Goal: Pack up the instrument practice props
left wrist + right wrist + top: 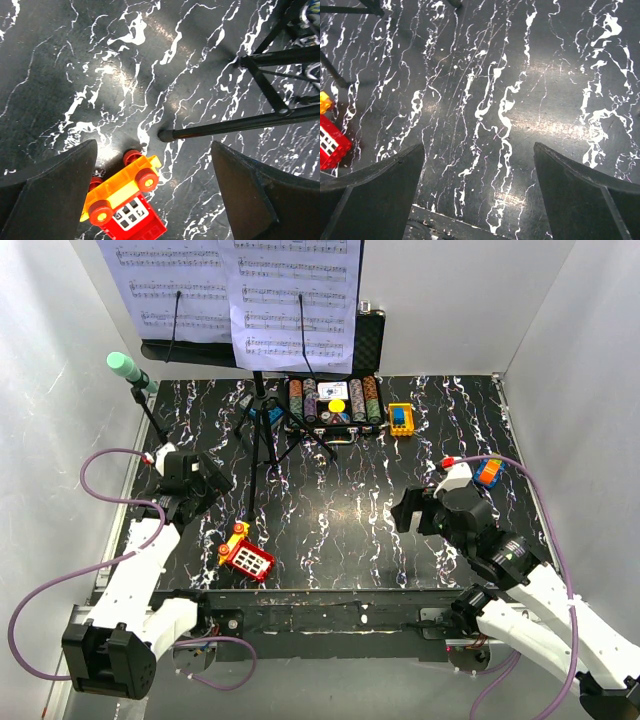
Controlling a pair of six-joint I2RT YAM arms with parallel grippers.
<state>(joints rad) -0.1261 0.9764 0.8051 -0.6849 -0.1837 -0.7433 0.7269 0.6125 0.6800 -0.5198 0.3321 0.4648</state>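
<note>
**A:** Where is the music stand (257, 425)?

**B:** Rear centre of the table (400, 540), one tripod leg (225, 131) just ahead of the left gripper (155, 192). The sheet-music pages (290, 300) sit up top. The left gripper and the right gripper (480, 192) both gape, empty.

**A:** Handling?

**B:** Likely stiff and top-heavy, so take it by the central pole. The pages look light and floppy.

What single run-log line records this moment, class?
left end effector open, empty | right end effector open, empty | tall black tripod music stand upright, untouched | white sheet-music pages on its desk
</note>
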